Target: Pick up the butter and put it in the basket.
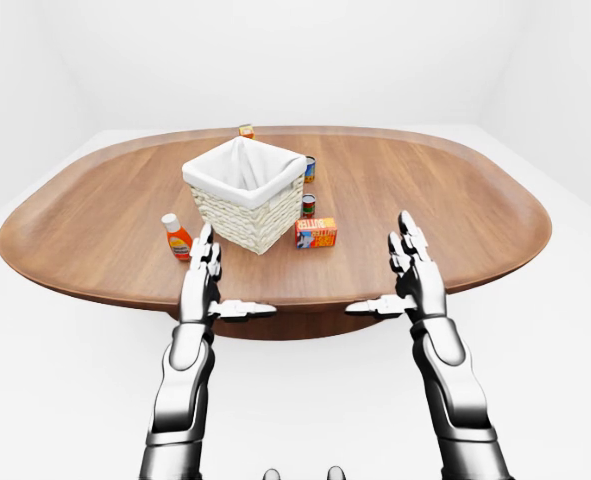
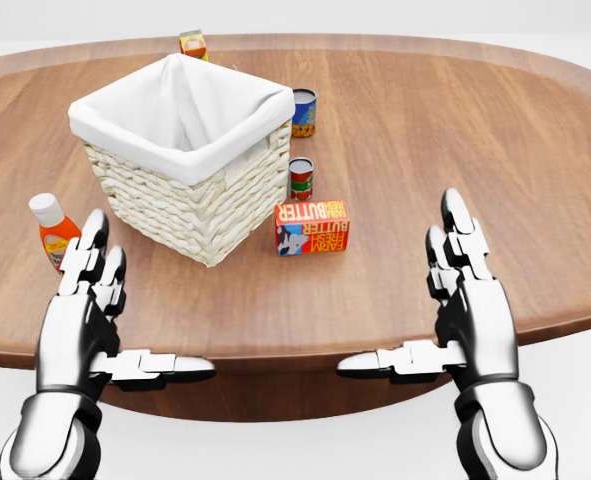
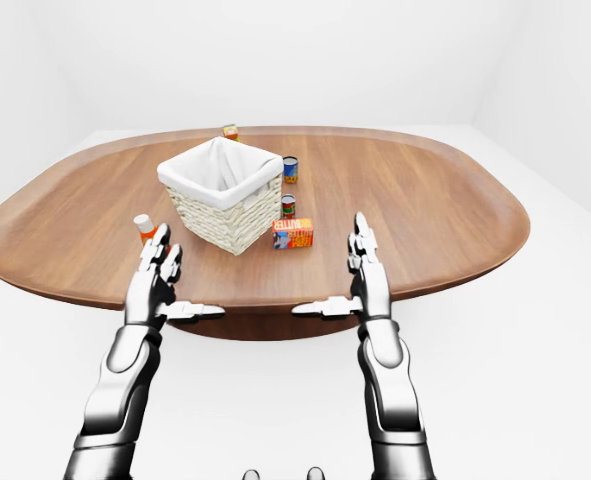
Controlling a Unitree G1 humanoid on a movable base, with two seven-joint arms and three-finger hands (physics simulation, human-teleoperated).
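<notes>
The butter box [image 2: 312,226], red and orange with blue print, lies on the wooden table [image 2: 455,130] just right of the white-lined wicker basket [image 2: 182,155]. My left hand [image 2: 87,320] is open and empty over the table's near edge at lower left, next to the sauce bottle. My right hand [image 2: 453,310] is open and empty at lower right, below and right of the butter, well apart from it. Both thumbs point inward along the table edge.
An orange sauce bottle [image 2: 53,230] stands left of the basket, partly behind my left fingers. Two small cans [image 2: 301,177] [image 2: 304,110] stand above the butter. A small orange carton [image 2: 192,42] sits at the table's top edge.
</notes>
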